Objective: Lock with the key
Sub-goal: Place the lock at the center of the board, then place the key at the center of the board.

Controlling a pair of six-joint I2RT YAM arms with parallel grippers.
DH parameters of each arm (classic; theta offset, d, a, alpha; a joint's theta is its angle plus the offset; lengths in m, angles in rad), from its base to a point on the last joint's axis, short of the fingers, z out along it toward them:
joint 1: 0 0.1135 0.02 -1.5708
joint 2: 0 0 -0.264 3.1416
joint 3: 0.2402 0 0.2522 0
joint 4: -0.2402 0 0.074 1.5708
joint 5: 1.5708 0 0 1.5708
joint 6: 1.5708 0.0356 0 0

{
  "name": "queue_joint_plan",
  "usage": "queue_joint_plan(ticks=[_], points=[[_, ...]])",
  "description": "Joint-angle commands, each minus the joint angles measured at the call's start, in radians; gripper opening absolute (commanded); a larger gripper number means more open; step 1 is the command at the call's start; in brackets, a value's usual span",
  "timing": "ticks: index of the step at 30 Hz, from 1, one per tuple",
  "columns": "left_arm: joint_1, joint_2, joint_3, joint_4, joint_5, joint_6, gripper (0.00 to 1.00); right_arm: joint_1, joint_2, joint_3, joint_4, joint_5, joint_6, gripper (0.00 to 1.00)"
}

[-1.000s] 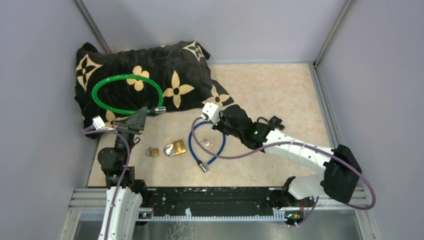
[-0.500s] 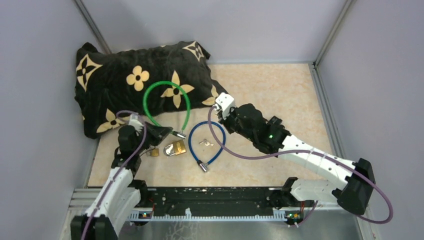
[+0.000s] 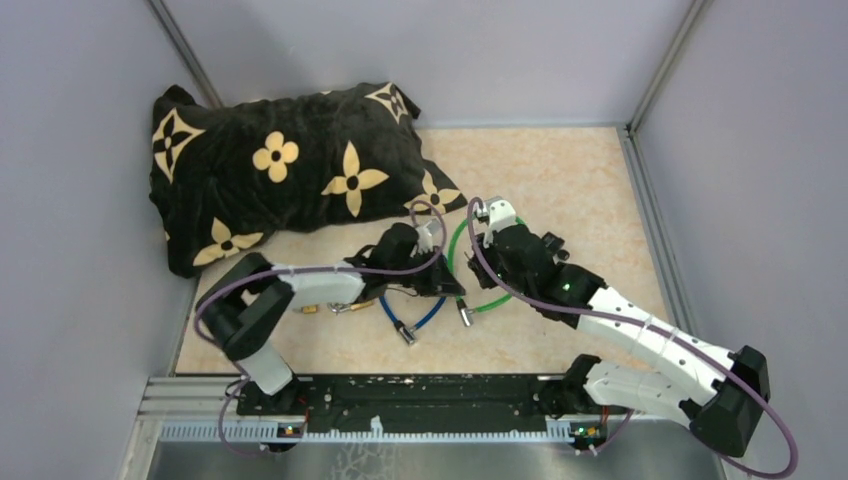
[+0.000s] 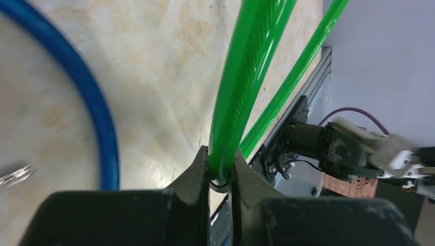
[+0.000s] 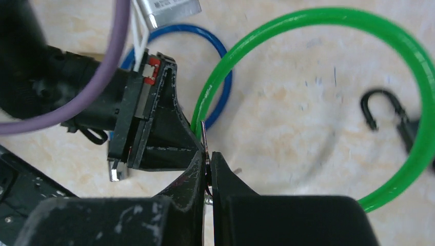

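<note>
"Green cable lock (image 3: pixel 497 303), where was it?"

"Away from the pillow (image 3: pixel 280 170), which it had been held in front of a second before. It was out over the table (image 3: pixel 560 170), just right of the blue cable lock (image 5: pixel 195 28)."

"Who had it?"

"The left gripper (image 4: pixel 220 164), fingers pinched narrow on the green cable. That arm had swung from the left edge right across the middle."

"And the key (image 5: pixel 204 136)?"

"It showed as a thin metal blade nipped between the closed fingers of the right gripper (image 5: pixel 206 154), its tip just beside the green loop and the left fingers. The right wrist had shifted rightward from above the blue loop."
</note>
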Motion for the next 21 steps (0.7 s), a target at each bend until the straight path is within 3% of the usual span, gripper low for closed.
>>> queue_joint_plan(ticks=[1, 5, 7, 11, 12, 13, 14, 15, 17, 18, 21], points=[[-0.077, 0.124, 0.09, 0.107, -0.067, 0.001, 0.11, -0.054, 0.022, -0.08, -0.112, 0.036, 0.222, 0.0], [-0.089, 0.152, 0.085, 0.105, -0.126, -0.01, 0.54, -0.111, 0.053, -0.16, -0.105, 0.037, 0.28, 0.0], [-0.094, 0.134, 0.065, 0.126, -0.148, 0.005, 0.65, -0.142, 0.07, -0.198, -0.059, 0.008, 0.287, 0.0], [-0.098, 0.068, -0.002, 0.143, -0.196, 0.043, 0.78, -0.198, 0.131, -0.247, 0.031, -0.079, 0.295, 0.0], [-0.098, 0.036, -0.019, 0.146, -0.207, 0.058, 0.79, -0.206, 0.168, -0.238, 0.028, -0.093, 0.293, 0.06], [-0.097, 0.007, -0.042, 0.149, -0.219, 0.074, 0.8, -0.21, 0.196, -0.22, 0.01, -0.087, 0.29, 0.28], [-0.095, -0.027, -0.065, 0.156, -0.229, 0.086, 0.81, -0.211, 0.218, -0.197, -0.014, -0.069, 0.286, 0.75], [-0.093, -0.065, -0.089, 0.168, -0.239, 0.096, 0.82, -0.212, 0.236, -0.172, -0.042, -0.039, 0.282, 0.95], [-0.086, -0.155, -0.147, 0.19, -0.26, 0.112, 0.88, -0.216, 0.253, -0.121, -0.09, 0.028, 0.269, 0.98], [-0.079, -0.201, -0.173, 0.203, -0.266, 0.12, 0.97, -0.221, 0.255, -0.095, -0.111, 0.064, 0.259, 0.98], [-0.03, -0.347, -0.248, 0.209, -0.254, 0.143, 0.98, -0.307, 0.251, -0.046, -0.133, 0.135, 0.244, 0.98]])
